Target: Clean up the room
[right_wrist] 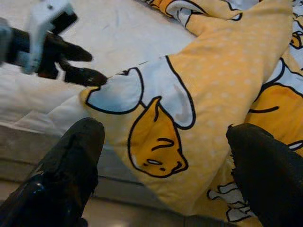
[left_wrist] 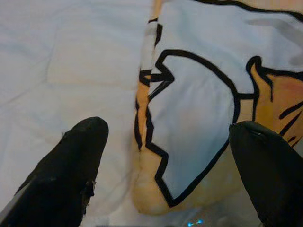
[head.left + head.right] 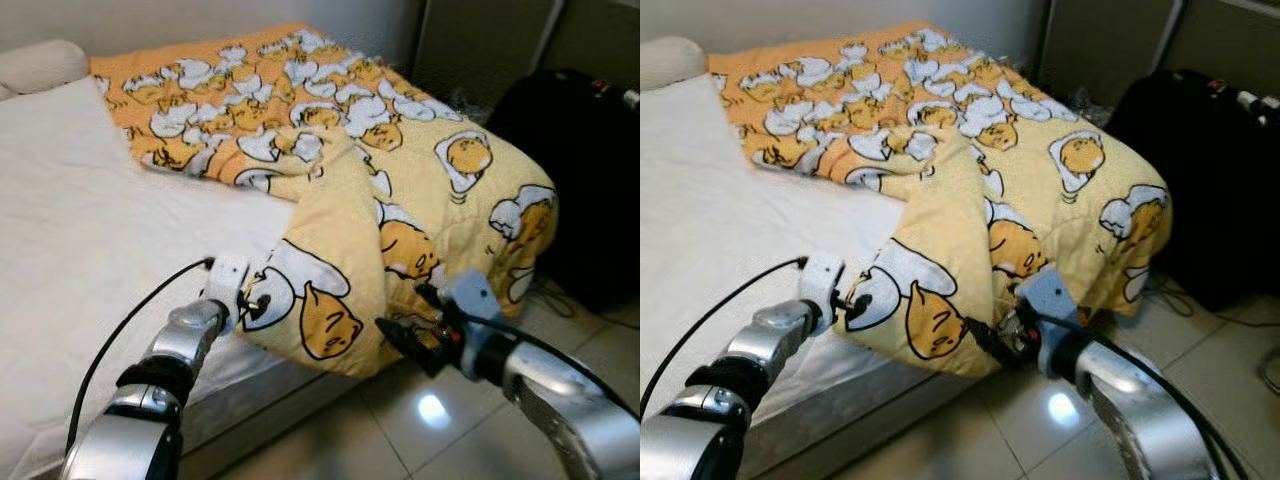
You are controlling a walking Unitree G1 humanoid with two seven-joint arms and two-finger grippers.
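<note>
Clearly we have hardly begun: the yellow quilt (image 3: 400, 200) lies crumpled, one corner drooping off the bed (image 3: 70, 250). Our left claw (image 2: 165, 142) gapes wide astride its edge, and our right claw (image 1: 163, 156) spreads wide before the hanging fold, holding nothing.

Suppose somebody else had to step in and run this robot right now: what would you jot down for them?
Left gripper: open, its fingers astride the corner of the yellow blanket at the bed's edge, not yet closed on it.
Right gripper: open, pointed at the blanket's drooping fold, nothing held.
Blanket: crumpled over the far corner of the bed, one part hanging down towards the tiled floor; the white mattress on the near side lies bare. A black bag stands beside the bed.
Done: both grippers brought up to the blanket.
Left: probably to grip the blanket at both places, then spread or fold it.
</note>
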